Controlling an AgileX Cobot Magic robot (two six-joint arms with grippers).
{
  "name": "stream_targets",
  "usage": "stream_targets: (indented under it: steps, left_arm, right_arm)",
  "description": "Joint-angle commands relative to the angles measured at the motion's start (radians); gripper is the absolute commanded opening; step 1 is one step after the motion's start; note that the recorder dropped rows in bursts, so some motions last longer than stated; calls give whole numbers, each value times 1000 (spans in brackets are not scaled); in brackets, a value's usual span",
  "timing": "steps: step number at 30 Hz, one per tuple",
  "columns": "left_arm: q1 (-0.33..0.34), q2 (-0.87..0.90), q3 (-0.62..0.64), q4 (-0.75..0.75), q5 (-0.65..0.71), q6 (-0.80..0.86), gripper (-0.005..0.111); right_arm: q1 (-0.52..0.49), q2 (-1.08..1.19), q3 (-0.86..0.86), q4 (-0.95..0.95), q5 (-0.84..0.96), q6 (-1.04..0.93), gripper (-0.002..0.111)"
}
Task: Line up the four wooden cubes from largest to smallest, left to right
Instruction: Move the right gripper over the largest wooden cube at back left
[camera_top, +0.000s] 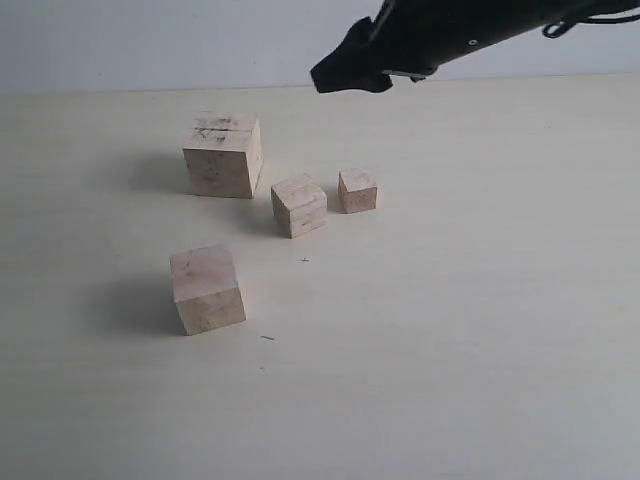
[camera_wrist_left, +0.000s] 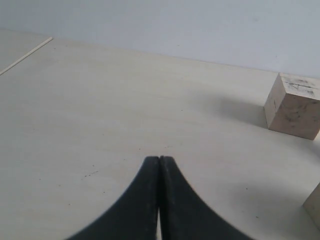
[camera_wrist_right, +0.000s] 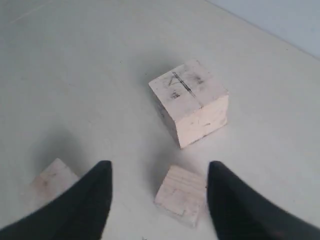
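Note:
Four pale wooden cubes sit on the table. The largest cube (camera_top: 222, 153) (camera_wrist_right: 190, 102) (camera_wrist_left: 294, 105), smudged and grooved on top, is at the back left. The second-largest cube (camera_top: 207, 288) stands alone nearer the front. A smaller cube (camera_top: 299, 205) and the smallest cube (camera_top: 357, 190) sit close together, right of the largest. My right gripper (camera_top: 340, 75) (camera_wrist_right: 159, 172) hangs open high above them. In the right wrist view a small cube (camera_wrist_right: 181, 195) lies on the table below its spread fingers, untouched. My left gripper (camera_wrist_left: 159, 159) is shut on nothing and does not show in the exterior view.
The pale tabletop (camera_top: 480, 320) meets a light wall at the back. Another cube's edge (camera_wrist_left: 314, 205) shows at the border of the left wrist view, and a blurred cube (camera_wrist_right: 52, 180) lies beside one right finger. A table seam (camera_wrist_left: 25, 56) runs off to one side.

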Motion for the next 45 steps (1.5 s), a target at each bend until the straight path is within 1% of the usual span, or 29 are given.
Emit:
stream_targets:
  steps: [1,2,4,9,15,17,22,27,36,42,45]
  left_arm:
    - [2,-6,4,2,-7,-2,0]
    - [2,-6,4,2,-7,-2,0]
    - [2,-6,4,2,-7,-2,0]
    - [2,-6,4,2,-7,-2,0]
    - [2,-6,4,2,-7,-2,0]
    - [2,-6,4,2,-7,-2,0]
    - [2,-6,4,2,-7,-2,0]
    - [2,-6,4,2,-7,-2,0]
    - [2,-6,4,2,-7,-2,0]
    - [2,-6,4,2,-7,-2,0]
    - [2,-6,4,2,-7,-2,0]
  right_arm:
    - [12,106,-129,-67,-45,-58,84]
    - [12,126,-149,-67,-72,-58,88]
    - [12,163,-180,-56,-111,-58,90]
    - [17,256,-260,-48,-100,-58,90]
    - [75,356,-385,-86,-35,-91,90]
    - [98,390,-427,-112,-17,-148,90]
    - [121,452,-493,-127,-21,-176,90]
    - [126,491,-520,-126,-42,-176,90]
    - [126,539,-520,-98,-49,-178,90]
    - [126,549,-520,-12,-51,-249,90]
    - [126,554,-520,-1,-54,-290,90]
